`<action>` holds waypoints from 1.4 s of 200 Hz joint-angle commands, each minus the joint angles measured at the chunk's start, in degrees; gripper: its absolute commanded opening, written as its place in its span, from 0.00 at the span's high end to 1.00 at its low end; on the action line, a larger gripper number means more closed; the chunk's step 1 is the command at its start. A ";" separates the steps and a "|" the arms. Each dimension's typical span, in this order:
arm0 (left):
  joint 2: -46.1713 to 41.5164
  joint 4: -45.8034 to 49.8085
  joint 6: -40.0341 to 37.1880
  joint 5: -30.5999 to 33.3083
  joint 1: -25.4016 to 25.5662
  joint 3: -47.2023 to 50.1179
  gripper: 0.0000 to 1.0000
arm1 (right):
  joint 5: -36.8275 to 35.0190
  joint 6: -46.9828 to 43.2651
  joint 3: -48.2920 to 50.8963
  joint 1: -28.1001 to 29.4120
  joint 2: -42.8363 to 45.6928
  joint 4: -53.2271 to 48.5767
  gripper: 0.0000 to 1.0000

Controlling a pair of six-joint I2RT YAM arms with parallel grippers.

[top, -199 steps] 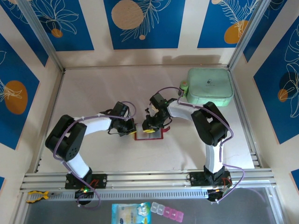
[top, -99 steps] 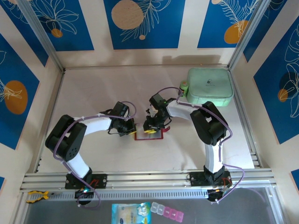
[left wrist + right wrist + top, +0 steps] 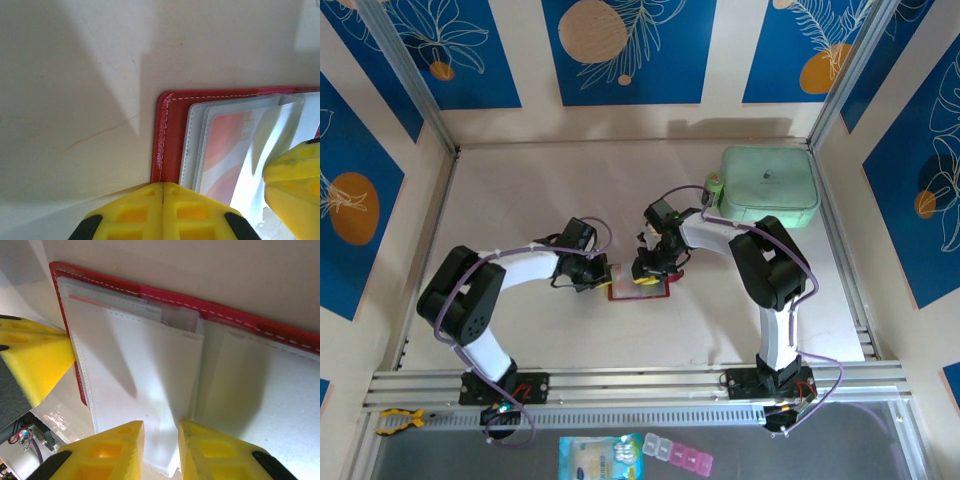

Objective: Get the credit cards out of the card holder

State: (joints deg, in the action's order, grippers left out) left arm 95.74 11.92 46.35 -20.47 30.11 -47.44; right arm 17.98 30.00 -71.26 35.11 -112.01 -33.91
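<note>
The red card holder (image 3: 655,293) lies open on the table between the two arms. My left gripper (image 3: 605,275) is shut, and its yellow tips (image 3: 163,187) press down on the holder's red left border (image 3: 170,130). A credit card (image 3: 225,145) with a tan-orange face sits inside a clear pocket beside that border. My right gripper (image 3: 645,272) hovers low over the clear pockets (image 3: 135,365). Its jaws (image 3: 161,432) stand a narrow gap apart, over the edge of a pocket flap. The left gripper's finger (image 3: 35,360) shows at the holder's left edge.
A big mint green case (image 3: 768,185) stands at the back right, close behind the right arm. A blue packet (image 3: 600,458) and a pill box (image 3: 678,457) lie on the dark strip in front of the arm bases. Metal rails frame the table.
The right gripper has edged slightly to the right over the holder. The left gripper and the holder have stayed in place.
</note>
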 commanded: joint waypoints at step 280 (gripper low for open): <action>0.53 -11.83 8.67 -8.23 3.55 -0.41 0.78 | -0.07 -0.73 2.79 -1.58 4.44 0.62 0.73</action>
State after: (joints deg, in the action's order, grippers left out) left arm 96.99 -0.23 54.22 -27.66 33.10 -47.51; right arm 18.50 29.78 -69.54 34.04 -111.39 -32.45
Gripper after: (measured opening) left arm 0.222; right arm 0.265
